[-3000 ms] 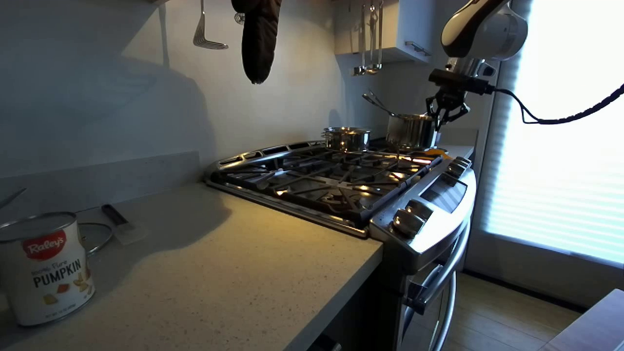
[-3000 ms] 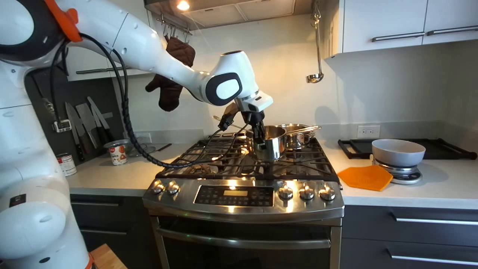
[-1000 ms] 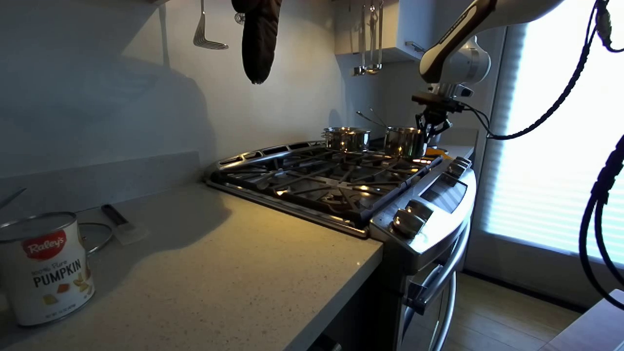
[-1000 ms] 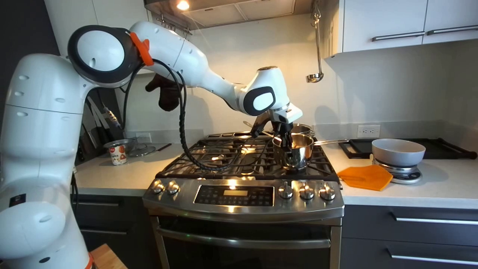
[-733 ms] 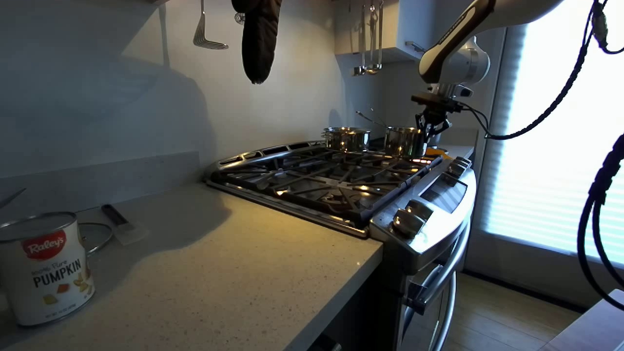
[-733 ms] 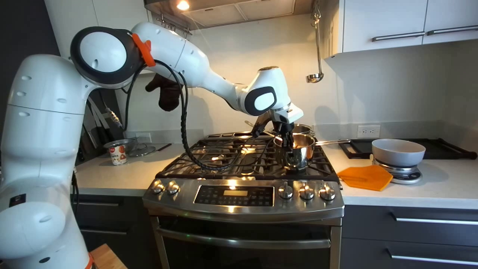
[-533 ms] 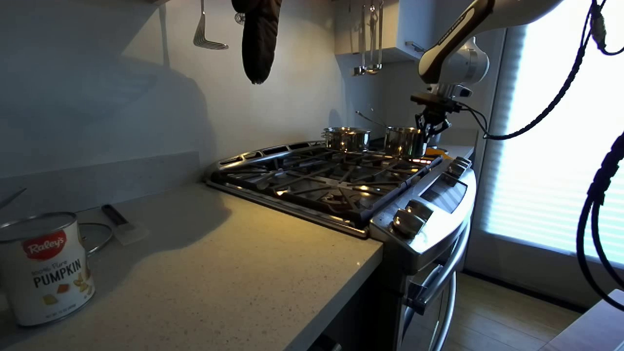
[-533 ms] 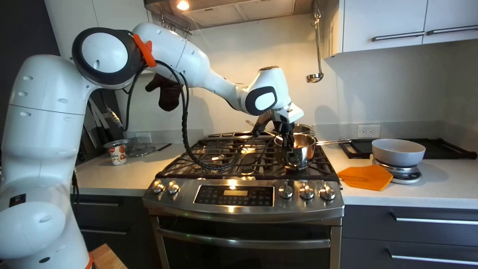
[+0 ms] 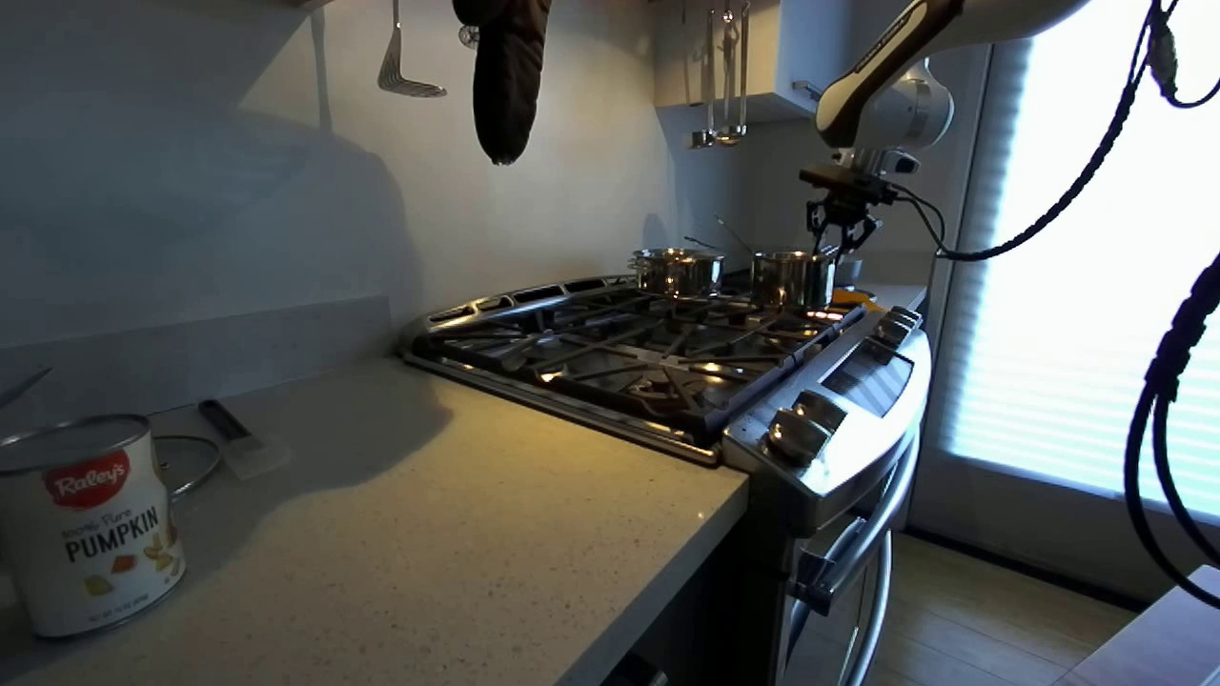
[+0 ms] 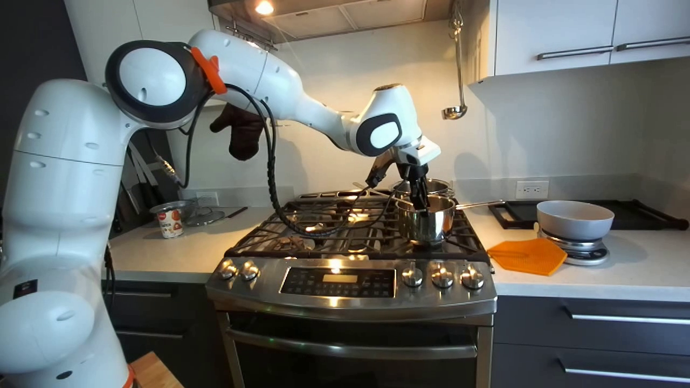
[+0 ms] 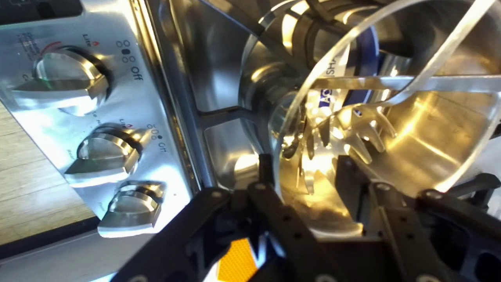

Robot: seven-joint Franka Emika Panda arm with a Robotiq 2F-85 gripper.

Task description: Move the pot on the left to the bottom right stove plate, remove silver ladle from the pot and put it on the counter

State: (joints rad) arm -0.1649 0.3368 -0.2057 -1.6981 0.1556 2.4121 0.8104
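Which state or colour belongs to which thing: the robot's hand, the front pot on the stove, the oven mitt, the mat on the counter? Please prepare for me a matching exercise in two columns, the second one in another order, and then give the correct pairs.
Things
1. Hand
2. Front pot
3. Oven mitt
4. Mat

States and colours
A. Dark brown, hanging
B. Bright orange
C. Fingers apart
D. Utensils standing inside

Right pairs: 1-C, 2-D, 3-A, 4-B

Gripper (image 11: 306,166), black; arm (image 10: 253,70), white, with an orange band (image 10: 209,70). Near the front right corner of the cooktop (image 10: 323,250), pot (image 10: 428,226) and pronged utensil (image 11: 354,121), silver. Pumpkin can (image 9: 105,543), white with a red label (image 9: 88,479). Counter (image 10: 620,275), off-white; pad (image 10: 531,256) at its left edge, orange; bowl (image 10: 574,223), pale grey.
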